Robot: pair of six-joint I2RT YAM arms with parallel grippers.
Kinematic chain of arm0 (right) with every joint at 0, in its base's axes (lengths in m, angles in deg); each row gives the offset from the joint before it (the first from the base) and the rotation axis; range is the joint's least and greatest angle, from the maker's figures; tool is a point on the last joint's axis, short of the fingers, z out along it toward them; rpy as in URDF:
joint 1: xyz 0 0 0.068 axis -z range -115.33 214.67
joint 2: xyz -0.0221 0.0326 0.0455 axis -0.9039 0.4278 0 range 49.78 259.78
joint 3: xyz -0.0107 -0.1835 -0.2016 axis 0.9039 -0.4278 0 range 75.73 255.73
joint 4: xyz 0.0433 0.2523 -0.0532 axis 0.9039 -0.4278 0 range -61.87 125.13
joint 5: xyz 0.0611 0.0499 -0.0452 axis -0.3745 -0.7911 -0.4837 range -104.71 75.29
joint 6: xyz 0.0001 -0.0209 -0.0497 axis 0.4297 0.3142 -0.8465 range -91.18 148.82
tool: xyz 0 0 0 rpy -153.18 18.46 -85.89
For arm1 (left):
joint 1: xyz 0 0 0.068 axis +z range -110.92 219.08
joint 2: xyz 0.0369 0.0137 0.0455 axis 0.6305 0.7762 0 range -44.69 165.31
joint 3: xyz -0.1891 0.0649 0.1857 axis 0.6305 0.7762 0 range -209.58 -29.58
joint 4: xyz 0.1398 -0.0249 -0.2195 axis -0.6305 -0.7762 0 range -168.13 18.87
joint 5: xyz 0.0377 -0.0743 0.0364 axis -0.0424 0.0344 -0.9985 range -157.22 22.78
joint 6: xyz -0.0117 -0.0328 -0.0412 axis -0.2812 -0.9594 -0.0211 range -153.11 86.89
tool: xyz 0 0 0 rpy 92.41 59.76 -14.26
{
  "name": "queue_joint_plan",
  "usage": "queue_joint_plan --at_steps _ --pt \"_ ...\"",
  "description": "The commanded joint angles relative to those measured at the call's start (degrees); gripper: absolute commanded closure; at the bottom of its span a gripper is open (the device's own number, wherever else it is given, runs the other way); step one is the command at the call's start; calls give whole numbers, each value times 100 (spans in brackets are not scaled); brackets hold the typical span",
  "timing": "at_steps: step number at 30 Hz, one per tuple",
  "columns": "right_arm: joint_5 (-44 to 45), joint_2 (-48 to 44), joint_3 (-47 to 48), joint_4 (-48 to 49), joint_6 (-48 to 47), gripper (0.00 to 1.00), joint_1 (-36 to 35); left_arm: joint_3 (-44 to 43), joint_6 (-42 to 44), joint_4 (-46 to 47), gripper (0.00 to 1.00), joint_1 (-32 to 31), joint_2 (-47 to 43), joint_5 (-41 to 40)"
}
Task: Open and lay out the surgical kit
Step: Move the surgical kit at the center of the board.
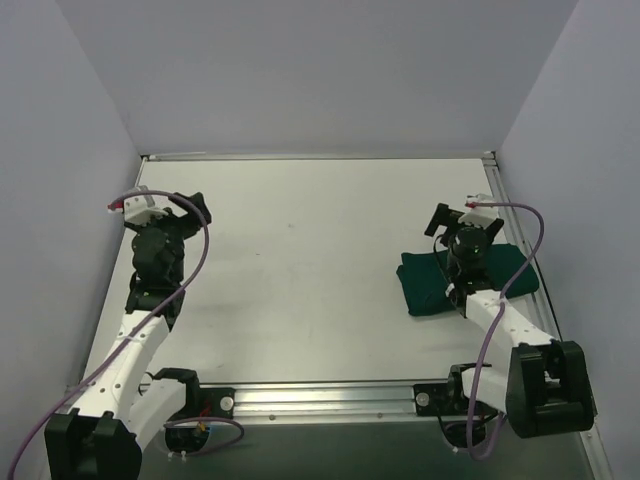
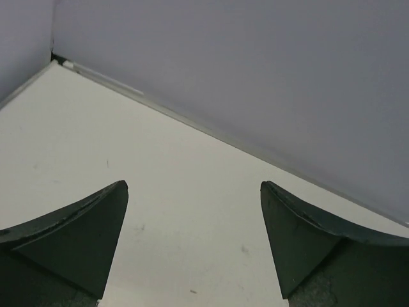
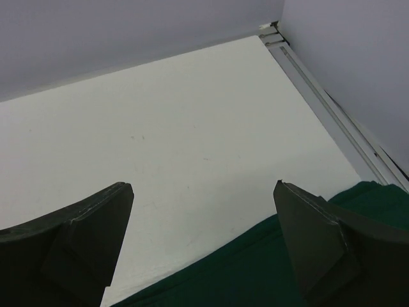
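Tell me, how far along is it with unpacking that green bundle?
Barely started. Done: nothing visible; the green cloth bundle lies folded on the right side of the table, no tray or instruments showing. In hand: the right pincer hangs open over the bundle's edge, gripping nothing; the left pincer is open above bare table. Left: unfolding the cloth and laying out whatever is inside.
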Motion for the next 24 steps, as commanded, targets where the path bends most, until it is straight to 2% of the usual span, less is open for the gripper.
queue_joint_plan --at_steps 1,2,4,5,6,7,9,12,13,14,18,20,24 --pt "417 -463 381 -1597 611 0 -67 -467 -1465 -1858 6 -25 -52 -52" --pt "487 -638 451 -1825 717 0 -76 -564 -1904 -2644 6 -25 -61 -228" --pt "916 -780 862 -2869 1803 0 -85 -888 -2686 -3308 6 -7 -157 -432" --pt "918 -824 1091 -3404 2191 0 -15 -986 -2542 -3590 6 28 -254 -179" --pt "675 -807 1328 -4166 2282 0 46 -1039 -2280 -3558 6 133 -307 754" --pt "-424 -755 1705 -4322 1978 0 108 -1092 -1755 -3505 6 195 -368 1242" --pt "-969 -658 1971 -4812 1799 0 126 -1031 -1443 -3233 6 300 -579 2235" --pt "-1629 -876 2016 -4929 2036 0 327 -969 -1486 -3074 6 231 -677 2355" --pt "-1491 -947 2025 -5173 2419 0 363 -1030 -1382 -3109 6 152 -615 2407" --pt "-611 -1052 2042 -5393 2762 0 372 -1196 -1259 -3187 6 134 -450 2512" --pt "99 -913 2226 -6228 3108 0 740 -1810 -1003 -3942 5 186 131 2969" --pt "-30 -738 2244 -6370 3257 0 1048 -1979 -959 -4311 4 213 377 3249" --pt "-206 -596 2078 -6608 3328 0 1426 -2077 -994 -4340 2 222 493 3672"
